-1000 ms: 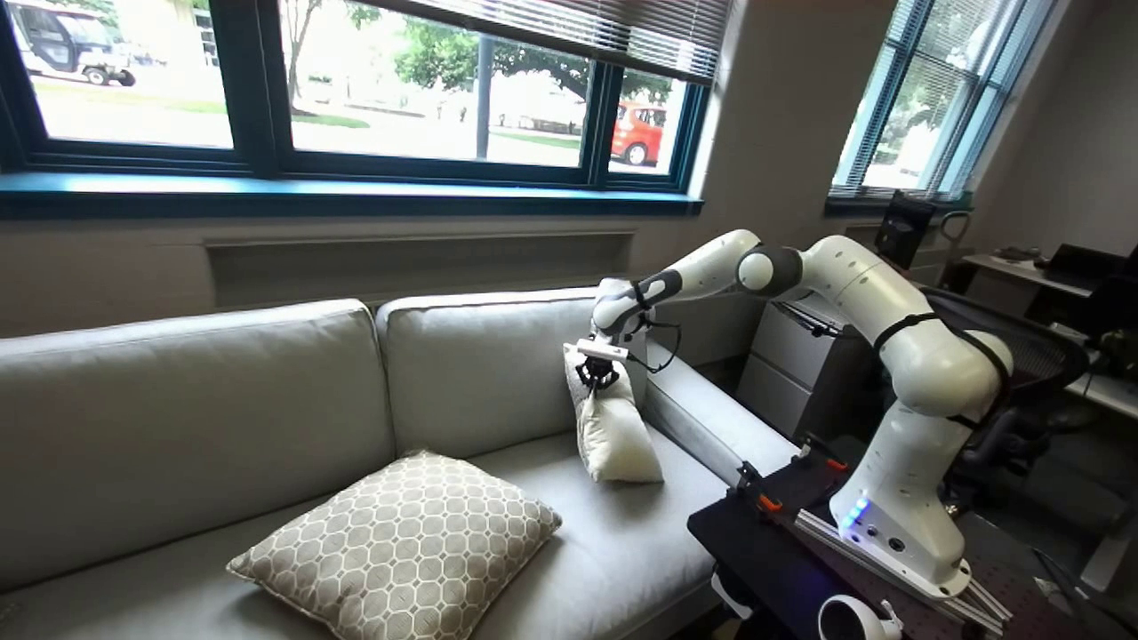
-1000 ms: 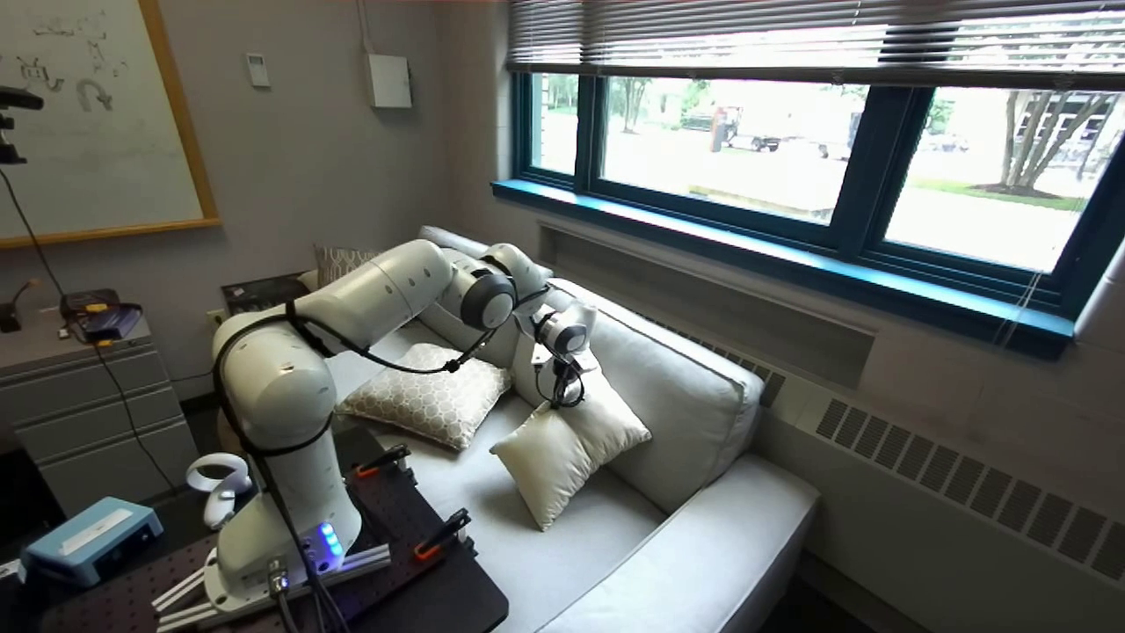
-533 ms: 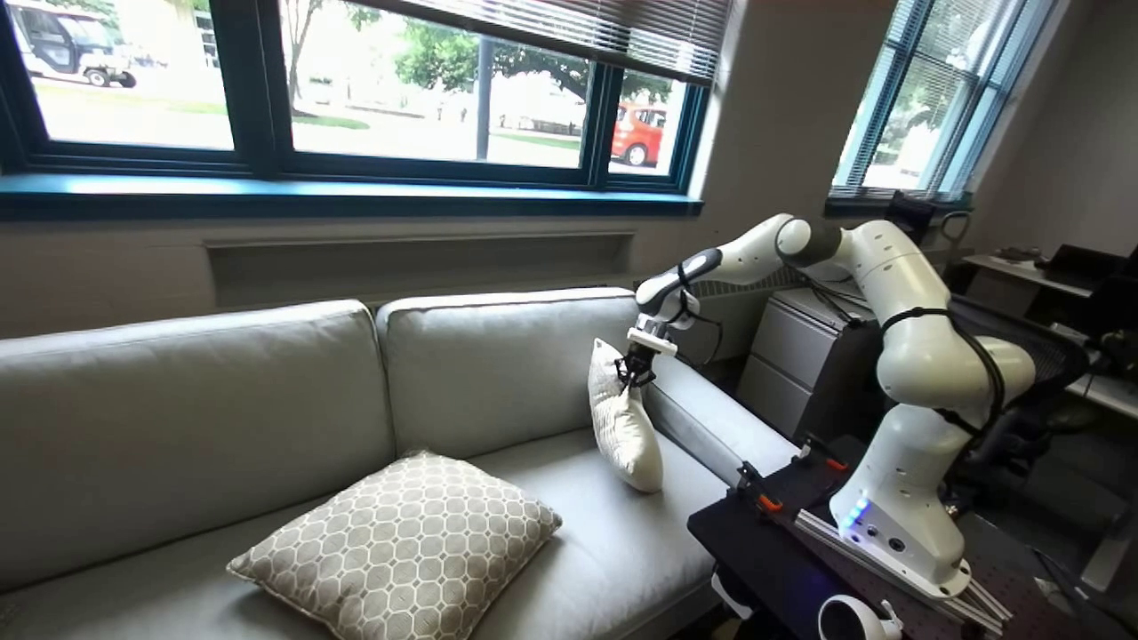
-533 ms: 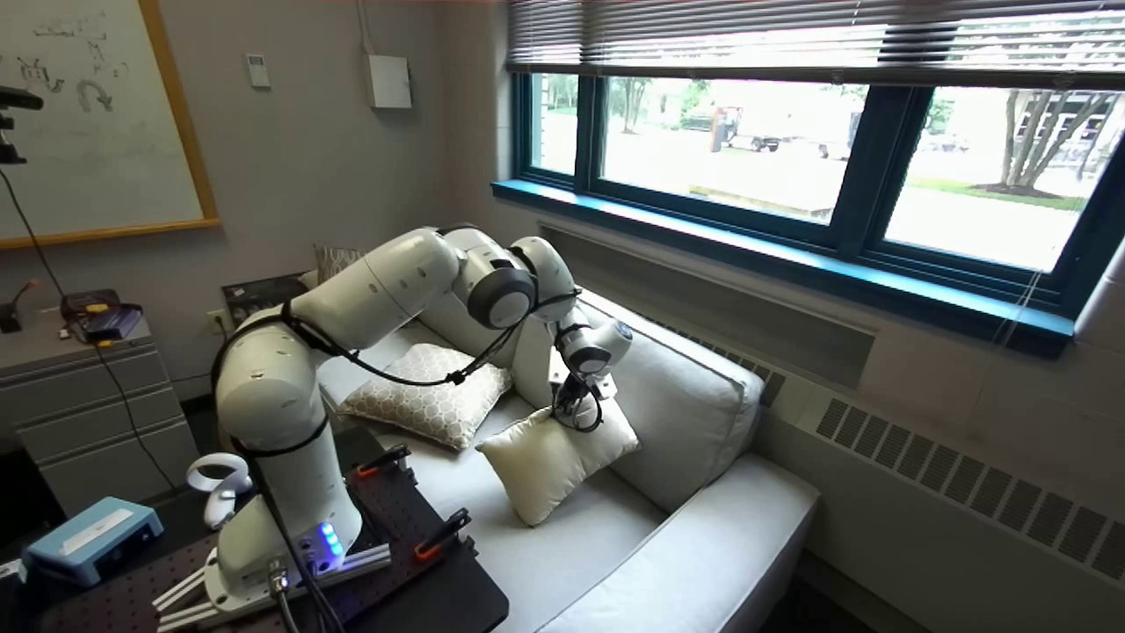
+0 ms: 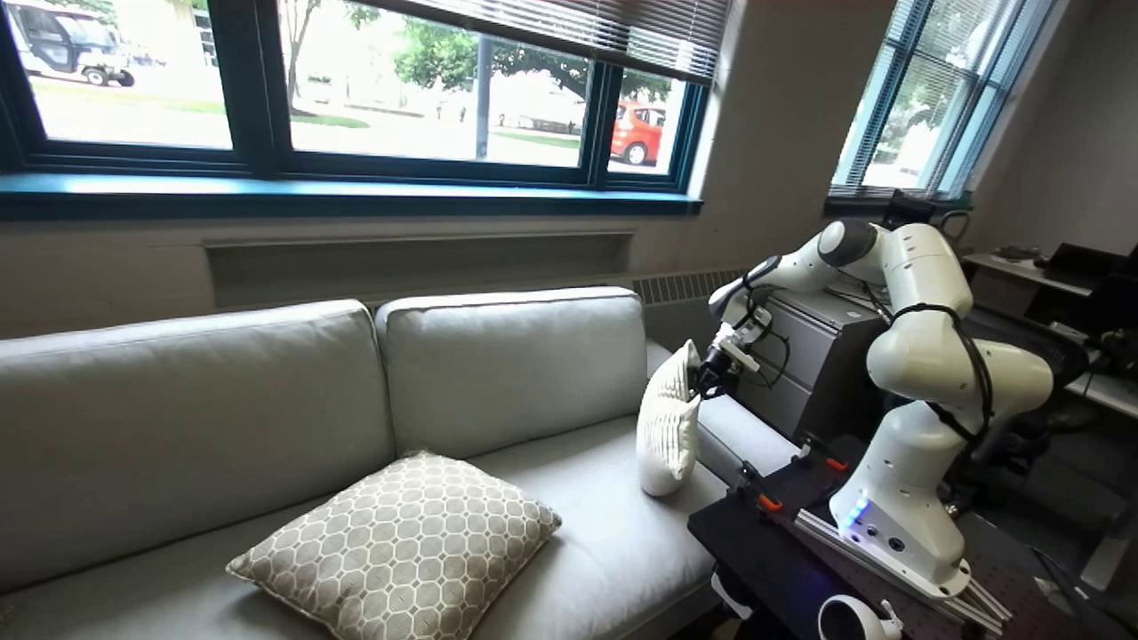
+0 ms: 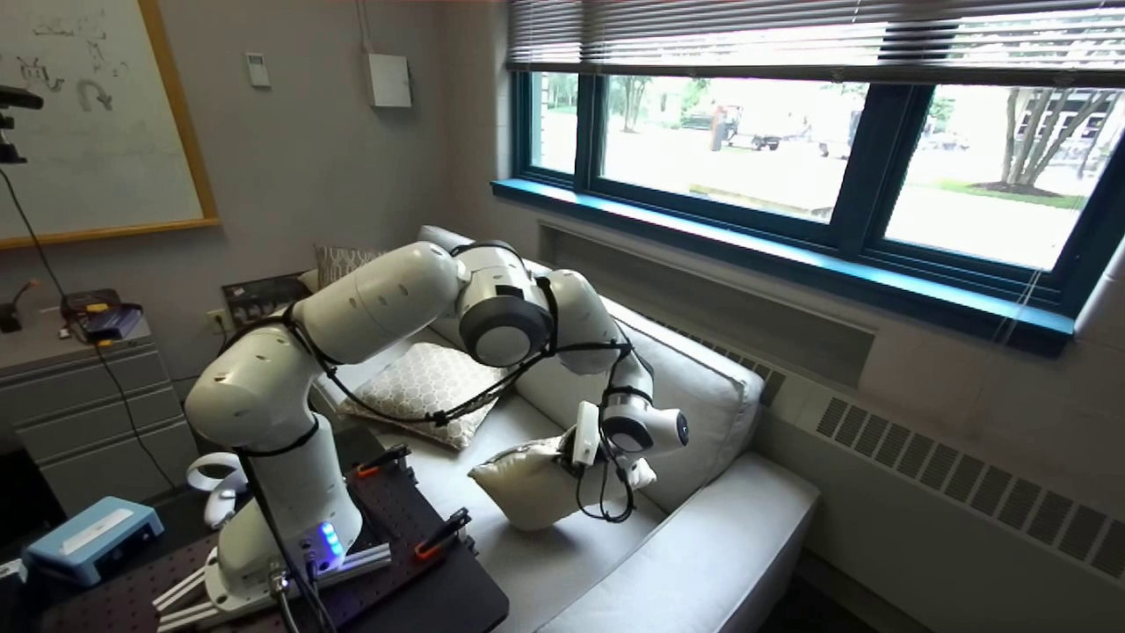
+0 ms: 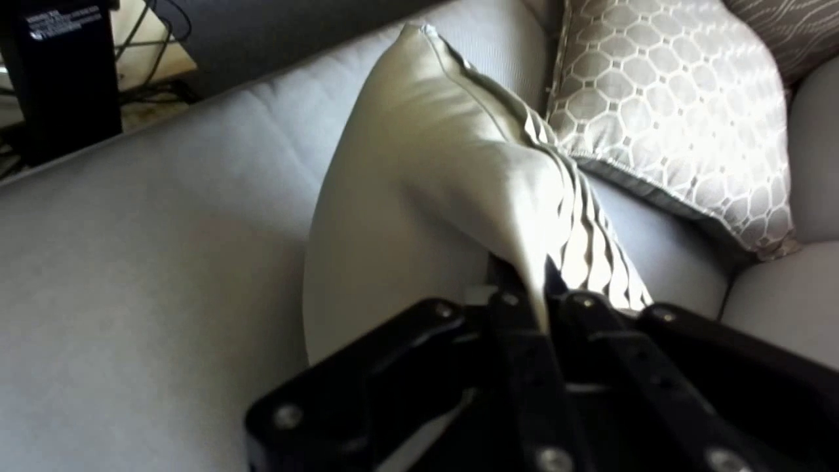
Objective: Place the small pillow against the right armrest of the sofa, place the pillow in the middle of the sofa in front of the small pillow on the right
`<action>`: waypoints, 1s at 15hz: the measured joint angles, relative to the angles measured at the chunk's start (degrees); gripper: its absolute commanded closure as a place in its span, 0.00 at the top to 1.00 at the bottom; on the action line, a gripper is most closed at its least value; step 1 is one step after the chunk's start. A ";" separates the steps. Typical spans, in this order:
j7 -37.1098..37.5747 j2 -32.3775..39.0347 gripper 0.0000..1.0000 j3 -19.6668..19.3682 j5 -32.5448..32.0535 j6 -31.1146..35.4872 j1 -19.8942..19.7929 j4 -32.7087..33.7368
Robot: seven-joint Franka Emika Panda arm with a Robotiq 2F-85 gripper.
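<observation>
Gripper [image 7: 534, 285] pinches the puffy small pillow [image 7: 426, 196], one face smooth, the other pleated.

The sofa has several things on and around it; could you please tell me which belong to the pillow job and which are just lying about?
Part of the job:
small pillow, pinched by the gripper
large patterned pillow
sofa and its right armrest

Just lying about:
second patterned pillow, farther off, partly hidden
white controller
blue box
</observation>
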 measured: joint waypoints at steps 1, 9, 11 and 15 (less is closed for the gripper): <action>-1.71 0.19 0.02 -1.03 0.35 -3.80 -1.09 0.36; 2.86 1.76 0.02 -9.07 22.53 -18.33 1.36 3.40; 4.53 1.80 0.02 -10.48 30.99 -17.39 3.51 3.39; 5.33 2.05 0.02 -13.07 43.74 -18.49 6.87 3.93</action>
